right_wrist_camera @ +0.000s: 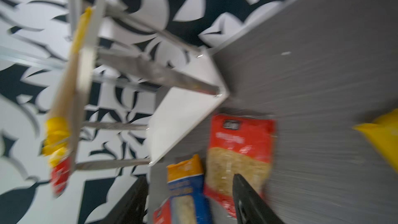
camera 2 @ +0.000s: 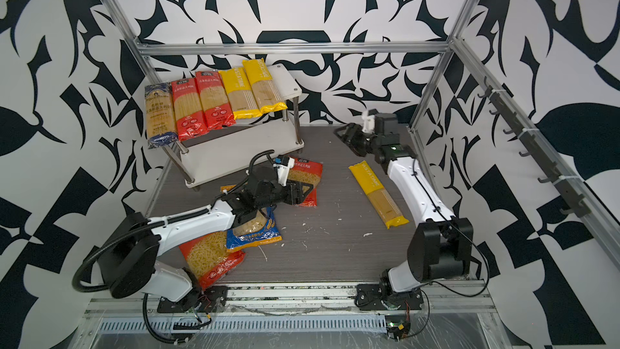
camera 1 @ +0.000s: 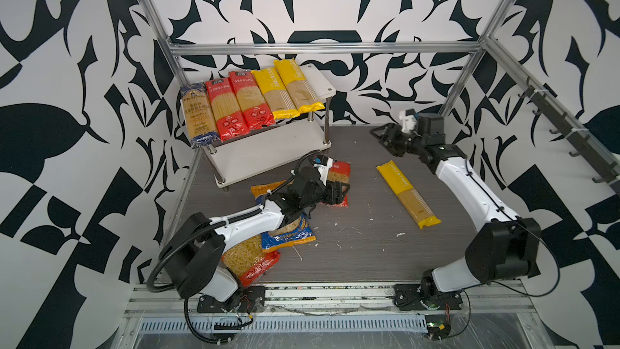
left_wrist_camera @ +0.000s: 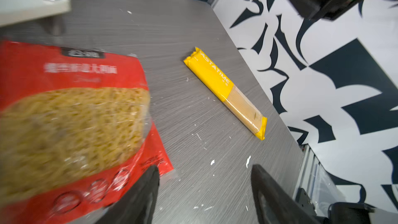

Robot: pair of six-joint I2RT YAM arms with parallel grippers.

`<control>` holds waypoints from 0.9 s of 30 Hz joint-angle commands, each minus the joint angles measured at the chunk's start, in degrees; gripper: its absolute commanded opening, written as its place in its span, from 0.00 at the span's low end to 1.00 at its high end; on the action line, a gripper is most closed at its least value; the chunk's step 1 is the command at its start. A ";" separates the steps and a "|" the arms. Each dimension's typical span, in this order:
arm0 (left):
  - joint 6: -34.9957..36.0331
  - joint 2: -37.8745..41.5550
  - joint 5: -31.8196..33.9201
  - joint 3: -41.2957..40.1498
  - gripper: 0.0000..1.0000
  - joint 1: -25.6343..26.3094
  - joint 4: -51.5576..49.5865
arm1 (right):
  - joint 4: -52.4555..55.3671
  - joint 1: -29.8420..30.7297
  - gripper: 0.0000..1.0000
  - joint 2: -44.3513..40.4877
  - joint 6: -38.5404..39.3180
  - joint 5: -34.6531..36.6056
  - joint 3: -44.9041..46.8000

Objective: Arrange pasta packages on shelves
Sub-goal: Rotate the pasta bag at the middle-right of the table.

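Grey tabletop (camera 1: 362, 240), yellow pack (camera 1: 407, 194) near right edge (lying flat)

The shelves (camera 1: 317, 77) stand at the back left of the table (camera 1: 369, 246), with five spaghetti packs (camera 1: 250, 99) side by side across the top board, their near ends overhanging its front edge. Before the shelves lie one short-pasta bag (camera 1: 340, 171) just off the lower board's front right corner, a second bag (camera 1: 288, 233) nearer the front, and a third bag (camera 1: 251, 260) touching it, nearest the front left. A sixth spaghetti pack (camera 1: 407, 194) lies aslant on the table's right half, well apart from the rest.
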State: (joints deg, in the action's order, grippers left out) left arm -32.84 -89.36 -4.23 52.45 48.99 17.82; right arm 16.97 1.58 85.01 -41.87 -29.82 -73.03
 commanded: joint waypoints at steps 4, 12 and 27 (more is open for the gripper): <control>-0.96 -10.04 0.15 5.81 0.73 1.20 2.89 | 11.19 -8.55 0.67 1.27 12.47 22.07 8.09; -0.58 -11.62 -1.68 6.44 0.73 1.25 3.01 | 6.08 -14.38 0.69 6.08 12.11 29.98 15.35; -1.09 -10.83 -2.70 5.03 0.72 1.11 4.83 | -0.48 2.87 0.62 -3.60 -7.50 17.84 33.26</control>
State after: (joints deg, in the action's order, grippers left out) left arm -34.06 -101.47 -6.02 57.54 50.22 21.67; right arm 16.38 -1.78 83.26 -42.70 -8.47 -40.47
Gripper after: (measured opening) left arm 0.722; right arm 0.616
